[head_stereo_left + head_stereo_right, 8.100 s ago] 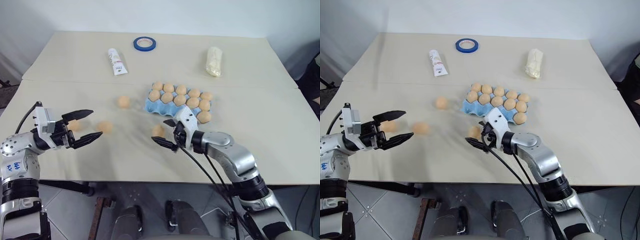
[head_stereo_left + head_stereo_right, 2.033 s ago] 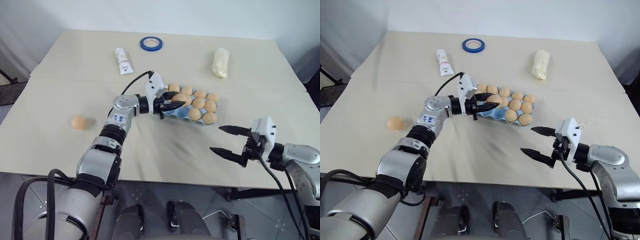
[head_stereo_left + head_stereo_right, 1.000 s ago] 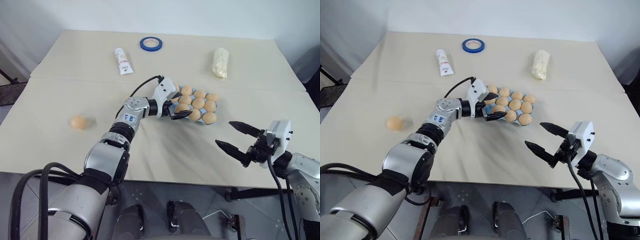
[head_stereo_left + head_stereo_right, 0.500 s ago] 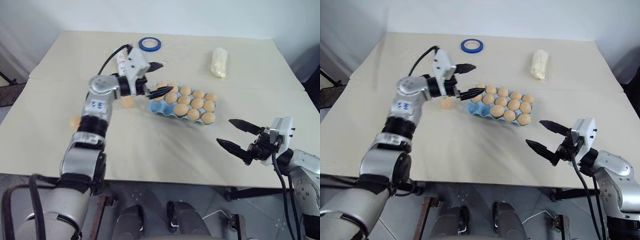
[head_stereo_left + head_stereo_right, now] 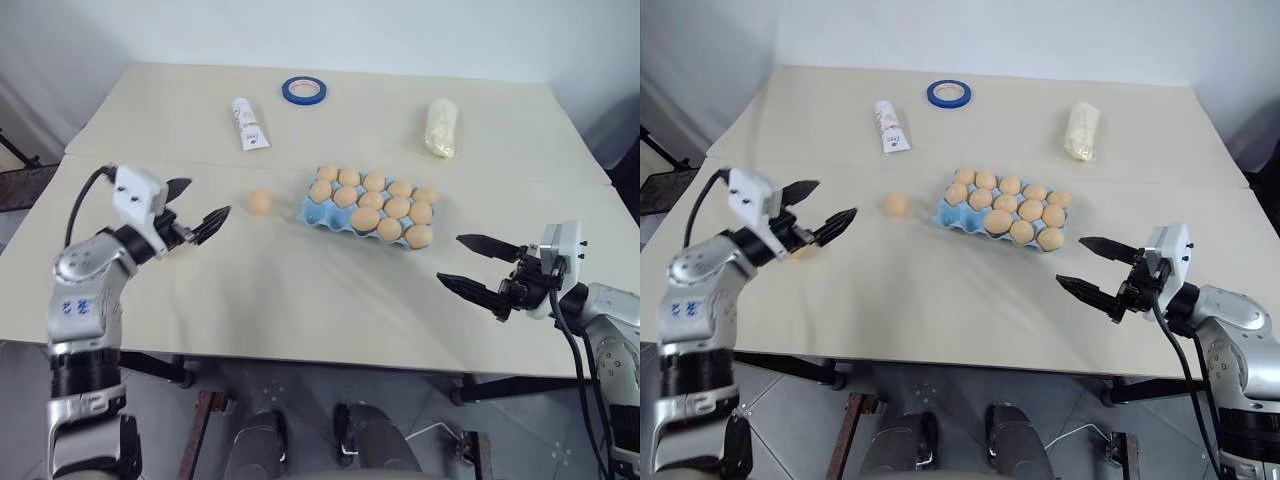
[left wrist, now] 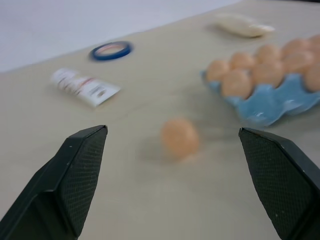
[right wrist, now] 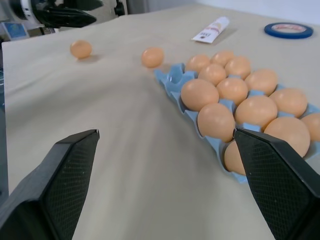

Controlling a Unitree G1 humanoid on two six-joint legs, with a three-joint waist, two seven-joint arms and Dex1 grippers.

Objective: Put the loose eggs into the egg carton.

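The light blue egg carton (image 5: 312, 211) sits right of the table's middle, holding several eggs; the cup at its near left end (image 7: 172, 75) is bare. One loose egg (image 5: 259, 202) lies just left of the carton. A second loose egg (image 7: 80, 49) rests farther left, close by my left gripper (image 5: 208, 197). That gripper is open and empty, held level over the table's left side, well left of the carton. My right gripper (image 5: 448, 258) is open and empty near the front right edge, pointing left toward the carton.
A blue tape ring (image 5: 303, 90), a white tube (image 5: 250, 123) and a pale yellow lumpy bag (image 5: 440, 127) lie along the back of the table. A seam (image 5: 520, 180) crosses the tabletop just behind the carton.
My left arm swung from over the carton's left end out to the table's left side, still open. An egg now lies on the table left of the carton. The right gripper moved to the right and rose a little.
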